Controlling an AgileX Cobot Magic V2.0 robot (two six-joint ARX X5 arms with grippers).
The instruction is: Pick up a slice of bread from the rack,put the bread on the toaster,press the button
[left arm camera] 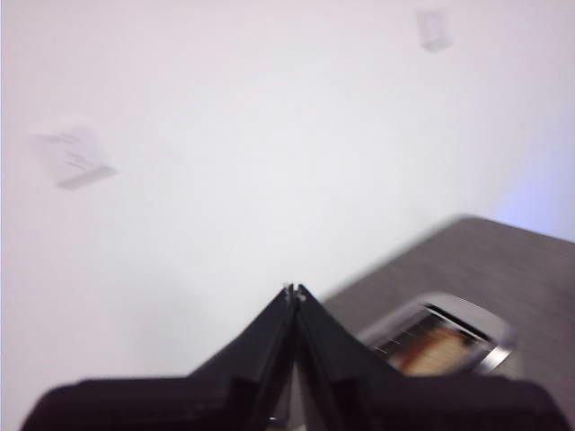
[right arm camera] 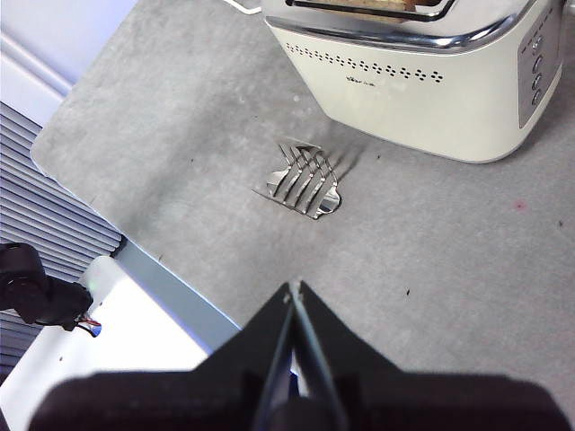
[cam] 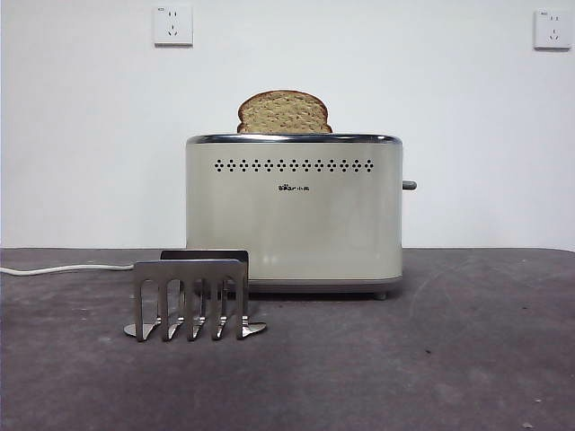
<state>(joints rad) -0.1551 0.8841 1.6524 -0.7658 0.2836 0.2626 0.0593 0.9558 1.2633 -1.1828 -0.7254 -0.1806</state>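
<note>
We see the bread point(cam: 284, 113) standing in the toaster point(cam: 293, 215), with its round top poking up out of the slot. The rack point(cam: 192, 299) in front of the toaster has no bread in it. So we think the one job left is to push the button point(cam: 409, 185).

The button is a small dark knob that sticks out sideways from the toaster's narrow end, up near the top. In the front view that is the far end from the rack.

Both arms are up and away from the table. The left gripper point(left arm camera: 295, 291) is pinched closed and holds nothing. It points almost level at the wall, but we can see the bread in the slot. The right gripper point(right arm camera: 293, 288) is closed and empty too. It hangs over the table, with the rack between it and the toaster.

We cannot tell which arm is nearer the button. The front view shows no arm at all. The left wrist view is blurry. The right wrist view cuts off the toaster's top and shows some small buttons on its end, but not the knob.
</note>
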